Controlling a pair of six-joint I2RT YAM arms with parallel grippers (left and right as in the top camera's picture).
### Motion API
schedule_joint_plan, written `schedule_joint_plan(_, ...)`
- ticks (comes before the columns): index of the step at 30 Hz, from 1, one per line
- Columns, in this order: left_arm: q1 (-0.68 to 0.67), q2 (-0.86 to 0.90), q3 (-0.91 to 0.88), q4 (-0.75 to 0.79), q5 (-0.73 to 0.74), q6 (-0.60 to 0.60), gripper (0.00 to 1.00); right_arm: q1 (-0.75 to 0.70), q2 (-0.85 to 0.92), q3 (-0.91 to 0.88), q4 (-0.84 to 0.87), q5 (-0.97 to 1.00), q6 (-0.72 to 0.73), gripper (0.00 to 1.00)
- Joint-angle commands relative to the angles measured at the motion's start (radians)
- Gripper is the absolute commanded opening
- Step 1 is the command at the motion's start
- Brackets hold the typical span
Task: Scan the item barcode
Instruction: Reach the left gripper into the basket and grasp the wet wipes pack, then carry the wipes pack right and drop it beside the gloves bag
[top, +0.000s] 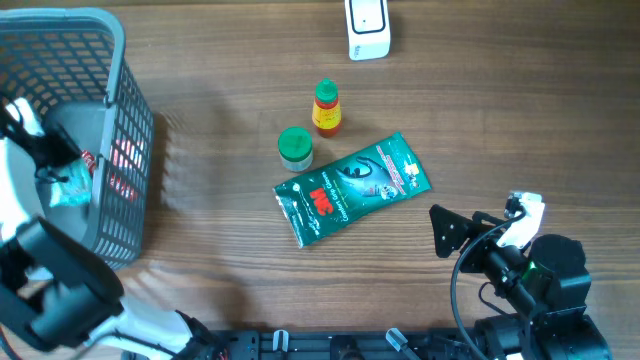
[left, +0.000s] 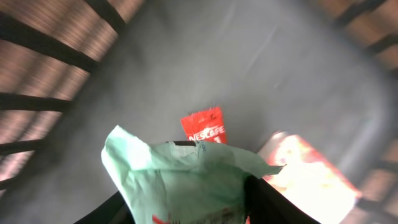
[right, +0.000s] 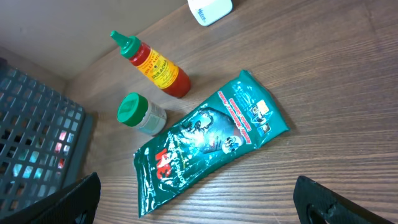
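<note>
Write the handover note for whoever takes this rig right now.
Left gripper: shut on the pale green packet, inside the basket.
Right gripper: open, empty, over the table near the green pouch.
Scanner: at the table's far edge; sauce bottle and green-lidded jar are between it and the pouch.
Done: packet gripped.
Left: lift it out and present its barcode to the scanner.

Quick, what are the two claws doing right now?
Left gripper: closed on a pale green packet, inside the basket.
Right gripper: open, holding nothing.
</note>
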Motion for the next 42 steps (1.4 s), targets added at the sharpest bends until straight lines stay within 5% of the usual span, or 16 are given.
schedule_joint_plan(1,0.003,-0.185,0.068,0.010,0.005,-0.119,0.49,0.000,-0.005,0.001,0.005,0.016,0.005,1.00)
schedule_joint_plan(7,0.002,-0.410,0.069,0.027,0.109,-0.237,0.48,0.000,-0.005,0.001,0.005,0.016,0.005,1.00)
schedule_joint_plan(19,-0.074,-0.792,0.069,0.080,0.555,-0.456,0.48,0.000,-0.005,0.001,0.005,0.016,0.005,1.00)
schedule_joint_plan(30,-0.656,-0.815,0.069,-0.022,0.541,-0.463,0.46,0.000,-0.005,0.001,0.005,0.016,0.005,1.00)
schedule_joint_plan(42,-1.184,-0.402,0.069,-0.005,0.253,-0.462,0.47,0.000,-0.005,0.001,0.005,0.016,0.005,1.00)
